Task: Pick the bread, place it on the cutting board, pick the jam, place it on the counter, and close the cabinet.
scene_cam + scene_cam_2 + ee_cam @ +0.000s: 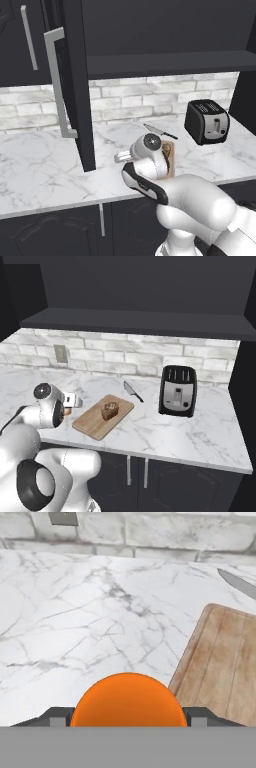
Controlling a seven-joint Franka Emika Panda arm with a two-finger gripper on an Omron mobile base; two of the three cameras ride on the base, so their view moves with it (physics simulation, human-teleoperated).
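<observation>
On the white, grey-veined marble surface (165, 431), the rectangular light-brown wooden cutting board (90, 423) lies flat with the small brown loaf piece of bread (110, 410) standing on its far half. A dark-handled kitchen knife (133, 391) rests on the marble just beyond the board, and a black toaster with a silver front panel (177, 390) stands well to the right of it. Along the back runs a pale brick wall carrying a grey outlet plate (60, 354).

In the hand view the robot's two-finger tool (128, 716) sits low over the marble, half spread, its dark fingertips (56, 716) pressed against either side of the squat orange jam jar (128, 699), which fills the gap between them. The jar is just to the left of the board's near edge; whether its base touches the marble cannot be told. From the right base view a sliver of orange shows beside the white wrist, left of the board.

In the left base view the tall, nearly black upper cabinet door (75, 85) with its long silver bar handle (59, 82) stands swung out over the surface.
</observation>
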